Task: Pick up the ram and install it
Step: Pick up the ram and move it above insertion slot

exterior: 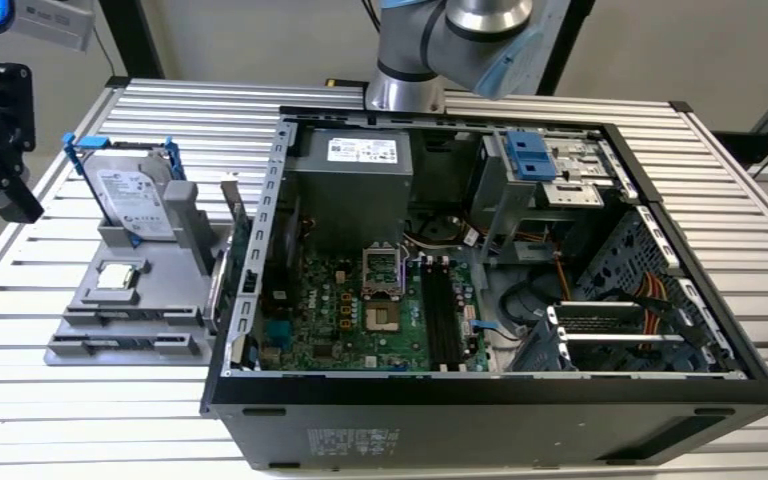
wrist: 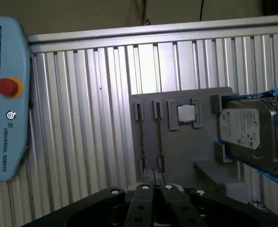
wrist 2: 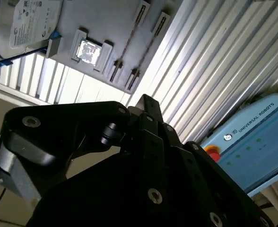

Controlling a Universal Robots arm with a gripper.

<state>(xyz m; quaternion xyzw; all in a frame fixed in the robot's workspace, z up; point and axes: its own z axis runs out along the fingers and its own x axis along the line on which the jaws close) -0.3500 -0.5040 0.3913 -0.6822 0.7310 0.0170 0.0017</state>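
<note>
Currently on the bench [exterior: 104,420]: one open computer case [exterior: 491,425], centre to lower right of the exterior view, with its circuit board [exterior: 357,310] exposed inside.

Item, grey tray [exterior: 77,300], left of centre, just beside the case. On the tray:
- a hard drive [exterior: 131,195] in a blue frame, upright at the back
- a small square silver chip [exterior: 117,278], lying flat in front of the drive
- two long slots [wrist: 140,137] at the end away from the drive

Item, ram [exterior: 233,212]: a thin dark stick in each of the tray's two long slots. Nothing grips it.

Item, claw [wrist: 156,187]: in the first wrist view its two fingers [wrist: 141,203] sit close together with only a slim gap. They hold nothing, and the tips are seen against the tray's slotted end. In the exterior view the claw's black body hangs at the left edge of the frame, higher than the tray and well apart from the ram.

Item, pale blue hand controller [wrist: 6,94] with a red button [wrist: 7,86], seen in both wrist views.
</note>
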